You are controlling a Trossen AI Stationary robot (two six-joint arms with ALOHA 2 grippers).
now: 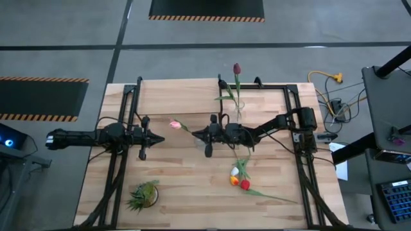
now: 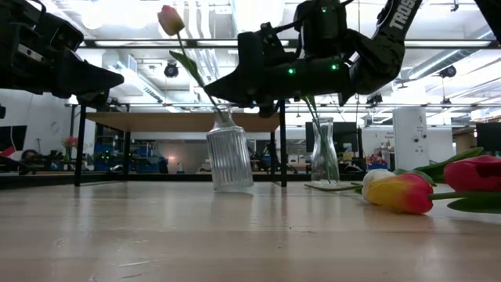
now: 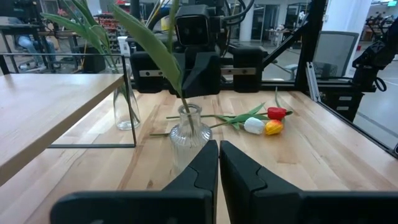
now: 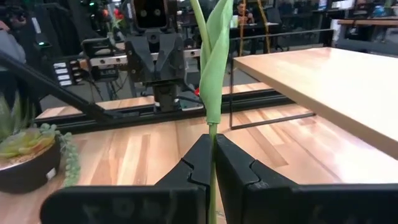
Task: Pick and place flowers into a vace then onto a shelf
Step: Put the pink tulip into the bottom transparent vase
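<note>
From above I see my right gripper (image 1: 207, 136) reached out over the middle of the table, fingers clenched on the stem of the pink tulip (image 1: 174, 124). The right wrist view confirms it: the green stem (image 4: 211, 143) runs up through the narrow slit between the two dark fingers (image 4: 189, 171), a leaf wrapped close around it. In the low view that tulip's head (image 2: 169, 19) sits high and tilted toward the left arm, while its stem drops into the ribbed glass vase (image 2: 230, 159) standing on the tabletop (image 2: 235, 235) directly beneath the gripper.

My left gripper (image 1: 145, 137) waits just across from it, near the pink head, fingers pressed together on nothing; the left wrist view shows the two fingers (image 3: 199, 171) touching, pointing at the ribbed vase (image 3: 190, 127).

A dark maroon tulip (image 1: 236, 68) stands in a second, plain glass vase (image 2: 324, 153), which stands beside the shelf (image 3: 50, 102), just past its right end. The shelf's pale board stands on thin black legs at the table's far side.

Three more tulips lie flat on the table close to the right arm's side: white (image 1: 234, 171), orange-yellow (image 1: 235, 181) and red (image 1: 244, 185), heads bunched together and touching, stems trailing away. A spiky green potted plant (image 1: 144, 195) sits near the front edge on the left arm's side, well apart.
</note>
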